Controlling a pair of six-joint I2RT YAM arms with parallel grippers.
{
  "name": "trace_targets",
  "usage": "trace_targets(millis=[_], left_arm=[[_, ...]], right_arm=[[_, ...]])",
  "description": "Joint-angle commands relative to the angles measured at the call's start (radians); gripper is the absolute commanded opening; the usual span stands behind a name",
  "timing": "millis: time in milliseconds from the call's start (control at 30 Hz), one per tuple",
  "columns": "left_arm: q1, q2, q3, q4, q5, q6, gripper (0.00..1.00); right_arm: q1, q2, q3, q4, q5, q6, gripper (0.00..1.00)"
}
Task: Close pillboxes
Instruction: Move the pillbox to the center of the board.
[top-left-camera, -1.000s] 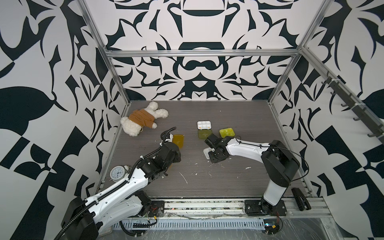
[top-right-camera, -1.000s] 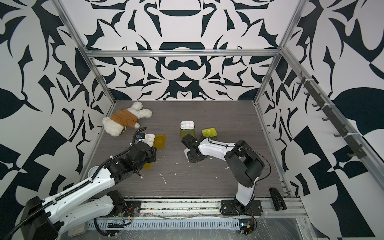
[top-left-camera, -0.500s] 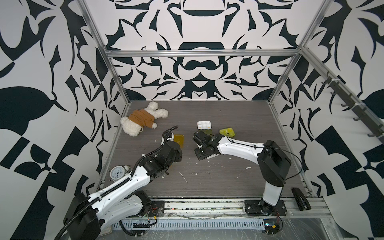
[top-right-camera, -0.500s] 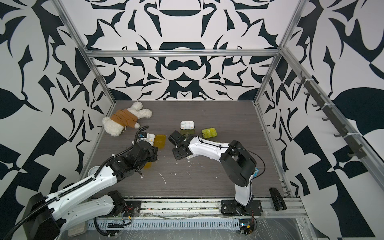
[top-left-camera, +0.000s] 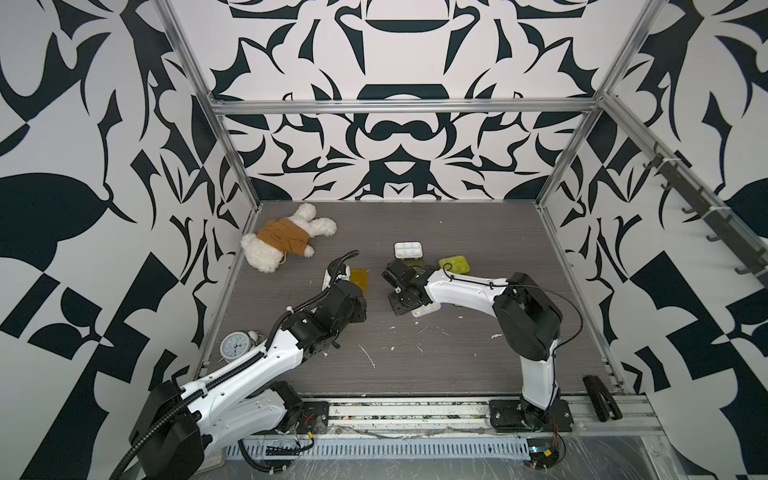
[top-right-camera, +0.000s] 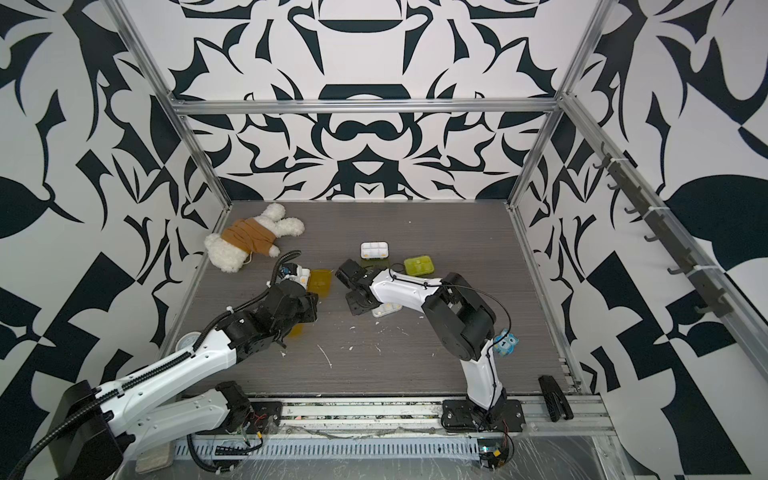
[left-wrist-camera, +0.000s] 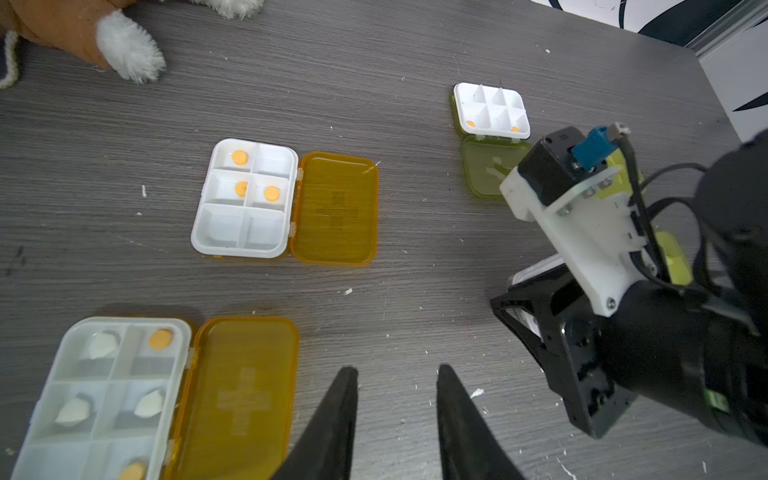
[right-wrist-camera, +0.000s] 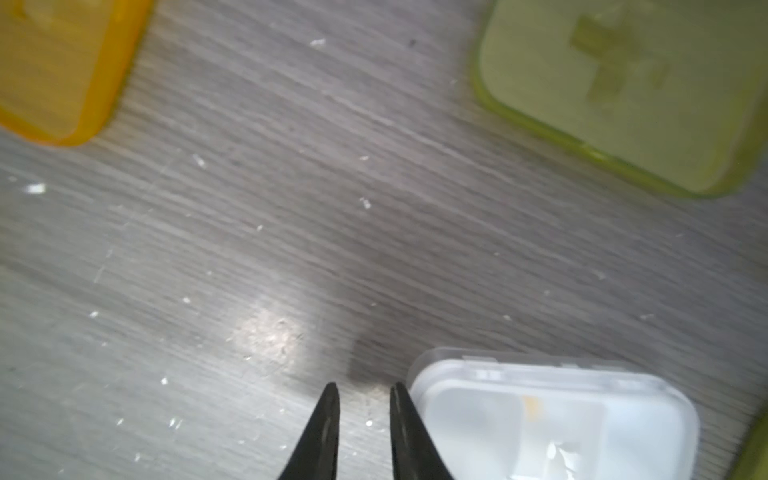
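Read the table (top-left-camera: 436, 365) as a clock face in a top view, with six at the arm bases and twelve at the back wall.

Nearest, a little toward eight o'clock from centre, the left gripper (left-wrist-camera: 397, 370) hangs over bare table just beside the near amber pillbox (left-wrist-camera: 104, 395). Its fingers (left-wrist-camera: 332, 428) are moderately apart and empty. That box lies open, with its lid flat beside the tray and pills (left-wrist-camera: 160, 338) in the cells. Closing it looks like this arm's job: slide one fingertip under the lid's free long edge, swing it over the hinge, then press on the latch side so the light tray does not skate.

At centre the right gripper (right-wrist-camera: 365, 388) points down at bare table, its fingers (right-wrist-camera: 320, 436) narrow and holding nothing. It sits just beside the clear pillbox (right-wrist-camera: 552, 415), whose lid looks down already. Its likely next target is the far amber pillbox (left-wrist-camera: 245, 199) at ten o'clock of it, or the open yellow-green pillbox (top-left-camera: 408, 250) at twelve. Narrow fingers suit a poke-and-flip. A shut yellow-green pillbox (top-left-camera: 455, 264) sits at two o'clock.

The table is dark grey woodgrain, slick-looking and littered with white crumbs (top-left-camera: 368, 355). A dial clock (top-left-camera: 235, 345) stands at eight, a plush toy (top-left-camera: 286, 237) lies at ten, and a blue owl toy (top-right-camera: 505, 343) is at four. Black-and-white patterned walls (top-left-camera: 386, 137) on an aluminium frame (top-left-camera: 399, 106) close in three sides.
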Motion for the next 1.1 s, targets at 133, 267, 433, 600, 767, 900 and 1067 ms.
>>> trace_targets(millis=[133,267,433,600,767,900,1067], left_arm=[[0.005,0.014,0.029,0.026,0.009,0.005,0.35],[0.006,0.012,0.029,0.023,0.012,0.005,0.35],[0.005,0.000,0.019,0.028,0.011,0.003,0.35],[0.006,0.006,0.016,0.030,0.016,-0.004,0.35],[0.006,0.004,0.012,0.034,0.016,-0.002,0.35],[0.006,0.001,0.016,0.027,0.011,0.004,0.35],[0.005,-0.017,0.009,0.022,0.007,0.008,0.36]], right_arm=[[-0.051,-0.053,-0.037,-0.004,0.051,0.010,0.24],[-0.066,-0.068,-0.056,-0.008,0.051,0.002,0.24],[-0.092,-0.091,-0.097,-0.006,0.051,-0.002,0.24],[-0.118,-0.117,-0.138,0.000,0.050,-0.009,0.24],[-0.147,-0.138,-0.147,-0.004,0.045,-0.019,0.24],[-0.144,-0.143,-0.086,-0.032,0.030,-0.021,0.24],[-0.145,-0.114,0.026,-0.014,0.051,-0.021,0.30]])
